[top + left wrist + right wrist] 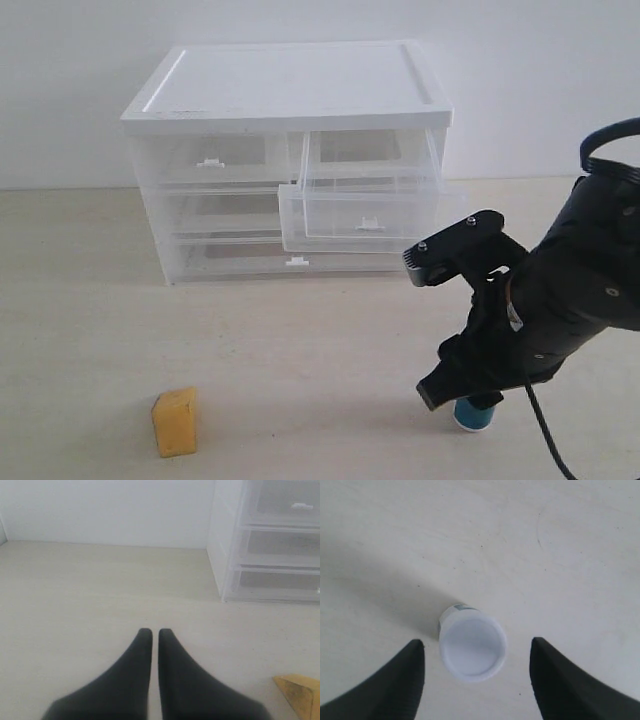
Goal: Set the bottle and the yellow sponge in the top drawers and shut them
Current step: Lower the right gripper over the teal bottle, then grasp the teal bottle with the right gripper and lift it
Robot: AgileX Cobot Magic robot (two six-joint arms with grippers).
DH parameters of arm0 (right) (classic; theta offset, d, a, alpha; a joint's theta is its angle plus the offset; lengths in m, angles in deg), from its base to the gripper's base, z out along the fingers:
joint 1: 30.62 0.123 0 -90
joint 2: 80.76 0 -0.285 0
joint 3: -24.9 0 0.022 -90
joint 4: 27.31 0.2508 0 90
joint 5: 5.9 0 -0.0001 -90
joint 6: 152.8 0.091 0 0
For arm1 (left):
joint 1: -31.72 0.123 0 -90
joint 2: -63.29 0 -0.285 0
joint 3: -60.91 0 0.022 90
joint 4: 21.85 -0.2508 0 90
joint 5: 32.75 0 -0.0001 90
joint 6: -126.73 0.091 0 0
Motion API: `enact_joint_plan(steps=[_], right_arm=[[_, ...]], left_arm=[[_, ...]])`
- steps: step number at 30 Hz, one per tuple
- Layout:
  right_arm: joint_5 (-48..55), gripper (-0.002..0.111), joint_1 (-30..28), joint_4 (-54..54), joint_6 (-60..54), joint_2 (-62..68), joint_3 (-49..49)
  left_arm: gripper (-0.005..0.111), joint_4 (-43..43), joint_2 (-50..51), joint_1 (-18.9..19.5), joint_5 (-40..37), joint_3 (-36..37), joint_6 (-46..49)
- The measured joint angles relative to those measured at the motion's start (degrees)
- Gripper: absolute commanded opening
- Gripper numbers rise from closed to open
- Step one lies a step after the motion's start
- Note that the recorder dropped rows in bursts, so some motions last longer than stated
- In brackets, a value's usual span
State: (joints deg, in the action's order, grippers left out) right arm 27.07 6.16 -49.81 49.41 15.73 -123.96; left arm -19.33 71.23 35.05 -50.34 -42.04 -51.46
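White-topped cabinet (290, 90) stood at the back of the table (300, 350), right top drawer (362, 215) pulled out, left top drawer (210, 158) shut, right gripper (476, 646) part open above the upright bottle (472, 649), touching neither side, left gripper (151, 633) pinched closed and empty, yellow sponge (175, 422) lay near it.

Plain white wall (520, 80) behind pale, perhaps wooden, tabletop (300, 380).

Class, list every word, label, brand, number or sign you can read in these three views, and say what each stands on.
No text can be read in any view.
The bottle shows a small grey mark on its side, too small and blurred to read.
The cabinet and the yellow sponge show no print.
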Motion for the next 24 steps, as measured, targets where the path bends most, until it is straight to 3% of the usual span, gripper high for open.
enact_joint_plan(steps=[21,24], right_arm=[[-2.53,0.055,0.0,-0.45,0.8,4.21,0.0],[-2.8,0.046,0.0,-0.45,0.91,4.77,0.0]], left_arm=[[0.004,0.0,0.0,0.0,0.0,0.0,0.0],[0.004,0.0,0.0,0.0,0.0,0.0,0.0]])
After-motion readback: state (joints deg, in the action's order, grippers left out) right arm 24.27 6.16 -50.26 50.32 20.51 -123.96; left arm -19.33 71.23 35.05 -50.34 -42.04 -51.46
